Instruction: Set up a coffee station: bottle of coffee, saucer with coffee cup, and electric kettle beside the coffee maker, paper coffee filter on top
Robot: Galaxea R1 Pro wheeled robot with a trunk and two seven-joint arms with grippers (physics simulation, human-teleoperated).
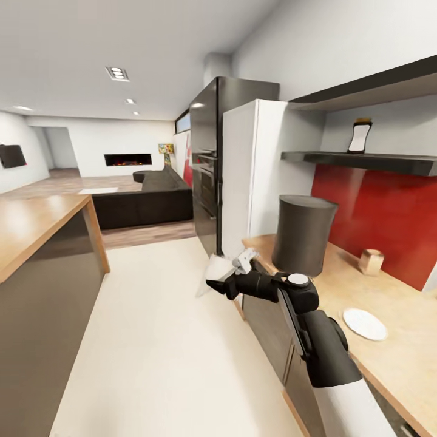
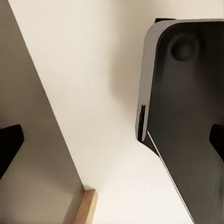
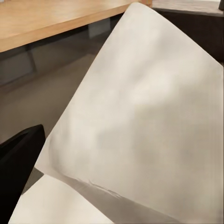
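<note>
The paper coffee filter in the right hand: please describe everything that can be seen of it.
The paper coffee filter is a thin off-white cone-shaped sheet that looks like soft, slightly wrinkled paper. The right hand holds it in the air over the pale floor, beside the corner of the wooden countertop, touching nothing else. In the right wrist view its broad, faintly creased surface is seen close up.

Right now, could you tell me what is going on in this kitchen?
The robot's right gripper is shut on a white paper coffee filter, held out over the floor just short of the wooden countertop. On that counter stand the dark cylindrical coffee maker, a white saucer and a small tan jar by the red backsplash. The bottle of coffee sits on the wall shelf. Nothing lies on top of the coffee maker yet.
</note>
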